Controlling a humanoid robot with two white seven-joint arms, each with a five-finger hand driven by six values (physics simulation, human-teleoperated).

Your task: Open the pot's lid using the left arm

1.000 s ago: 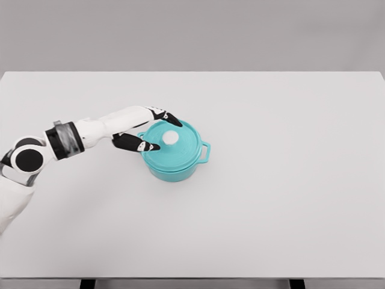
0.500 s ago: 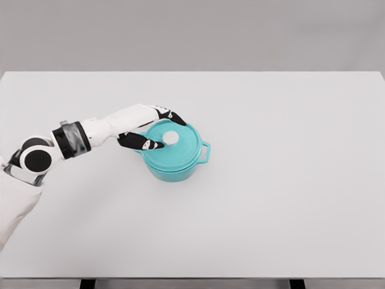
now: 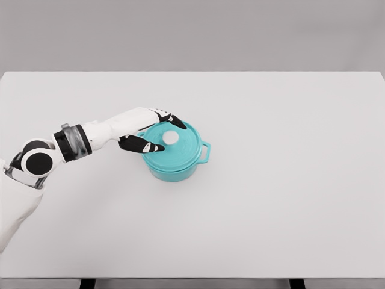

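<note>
Left robot hand (image 3: 157,132) over the far-left part of the round teal lid (image 3: 172,144), black-tipped fingers (image 3: 175,121) spread on one side and thumb on the other, bracketing the small white knob (image 3: 171,138) without closing on it. Nothing held; fingers open, apparently just above or brushing the lid surface, contact impossible to confirm from this height. Lid seated on the teal two-handled pot (image 3: 175,167), itself near the middle of the plain white bench (image 3: 289,180), slightly left of centre. Right arm nowhere in the view.

Likely trouble from here: closing off-centre, with the knob sitting beyond the fingertips rather than between them, so a pinch on bare enamel and a slip. A glancing push from the thumb, enough to slide the whole pot toward the right. A shallow grip on so small a knob, lid tilting on the lift, catching the rim and dragging the pot up or dropping back askew.
</note>
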